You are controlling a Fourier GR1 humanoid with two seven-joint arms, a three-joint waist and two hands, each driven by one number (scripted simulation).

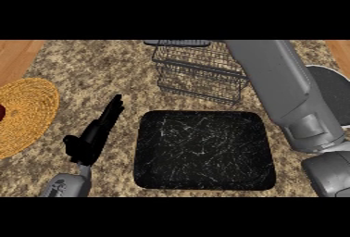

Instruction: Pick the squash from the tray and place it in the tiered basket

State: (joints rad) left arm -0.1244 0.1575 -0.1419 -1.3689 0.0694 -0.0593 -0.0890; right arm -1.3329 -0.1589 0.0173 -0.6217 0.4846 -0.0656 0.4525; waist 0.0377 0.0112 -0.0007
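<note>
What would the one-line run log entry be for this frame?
tray: no squash visible | right forearm: reaching over tiered basket, hand unseen | left hand: open beside tray

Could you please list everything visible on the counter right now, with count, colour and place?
Tray: one, black, rectangular, centre front; no squash shows on it.
Tiered basket: one, dark wire, behind the tray.
Woven mat: one, yellow-orange, left edge, something dark red at its rim.
Round plate: one, dark grey with pale rim, right edge, partly hidden.
Counter: one, speckled brown.
Left hand: one, black, open, left of tray.
Right forearm: one, grey, reaching up at right; hand not visible.
</note>
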